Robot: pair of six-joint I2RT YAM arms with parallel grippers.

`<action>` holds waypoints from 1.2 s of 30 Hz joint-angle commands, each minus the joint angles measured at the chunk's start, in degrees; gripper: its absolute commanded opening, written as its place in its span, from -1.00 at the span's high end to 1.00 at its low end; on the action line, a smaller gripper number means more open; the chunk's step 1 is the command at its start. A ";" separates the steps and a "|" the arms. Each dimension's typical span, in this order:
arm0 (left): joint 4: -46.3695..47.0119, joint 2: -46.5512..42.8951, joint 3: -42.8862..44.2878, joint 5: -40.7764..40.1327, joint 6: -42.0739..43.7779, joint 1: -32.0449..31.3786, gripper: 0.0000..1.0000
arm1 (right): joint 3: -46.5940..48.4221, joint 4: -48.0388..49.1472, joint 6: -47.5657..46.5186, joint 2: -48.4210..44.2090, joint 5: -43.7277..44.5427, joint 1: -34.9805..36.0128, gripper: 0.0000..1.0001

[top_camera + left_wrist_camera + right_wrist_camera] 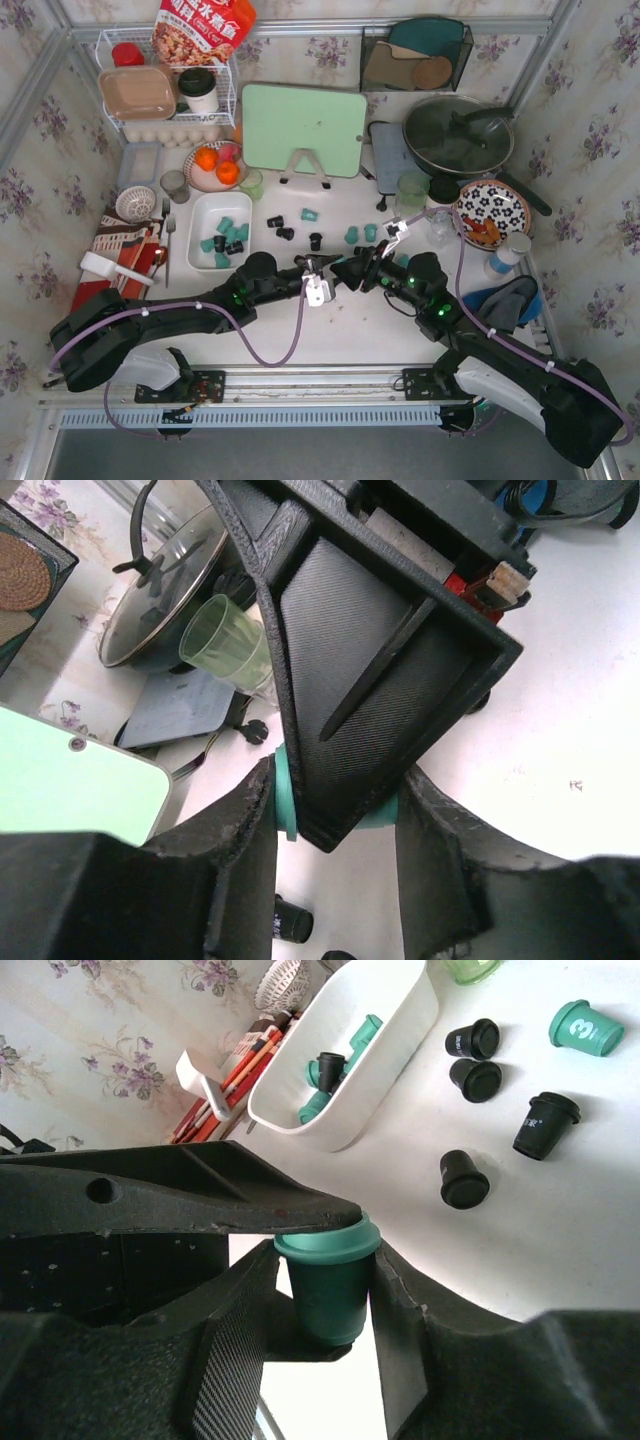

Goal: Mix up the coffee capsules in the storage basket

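Shared grasp: right gripper clamps capsule sides; left gripper pinches its ends; basket lies left of both, nearer left arm.

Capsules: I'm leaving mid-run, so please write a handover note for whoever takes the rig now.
Grippers: the left gripper and right gripper both appear closed on one teal capsule, held above the table between the arms.
Done: in the basket, a few capsules, teal and black.
On the table right of it: several loose capsules, both colours.
Left: finish the handover, drop it in, gather the loose ones, mix.
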 commanded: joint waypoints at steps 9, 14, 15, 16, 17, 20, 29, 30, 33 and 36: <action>-1.71 -1.06 -0.57 -9.08 -0.47 -0.09 0.72 | 4.02 -12.09 -7.68 -4.83 6.80 0.00 -0.28; -3.56 -1.84 -0.78 -19.41 -3.82 2.00 0.75 | 6.38 -17.71 -14.42 -3.80 13.67 0.08 -0.18; -4.21 -2.19 -0.60 -22.21 -5.09 3.06 0.75 | 6.85 -18.59 -16.24 -2.76 15.40 0.08 -0.17; -5.03 -2.63 -0.44 -24.86 -6.89 4.96 0.74 | 7.19 -19.50 -17.88 -1.21 17.94 0.07 -0.16; -6.37 -3.23 -0.22 -27.51 -9.06 6.55 0.74 | 7.56 -20.03 -19.70 -0.33 19.57 0.07 -0.15; -13.16 -5.27 1.06 -32.76 -18.58 13.81 0.75 | 8.59 -20.65 -23.18 4.19 23.78 0.09 -0.14; -22.38 -4.92 1.27 -38.40 -34.22 30.19 0.71 | 10.76 -8.07 -23.54 19.80 15.25 1.01 -0.18; -22.67 -4.38 1.47 -38.40 -34.49 31.03 0.71 | 11.47 -6.68 -23.44 21.89 14.68 1.57 -0.17; -24.33 -2.83 2.68 -38.70 -37.22 33.29 0.69 | 13.43 -1.82 -25.34 27.92 13.59 3.69 -0.18; -25.78 -2.70 3.21 -38.89 -38.93 34.59 0.62 | 16.03 0.70 -28.92 33.46 11.40 5.13 -0.18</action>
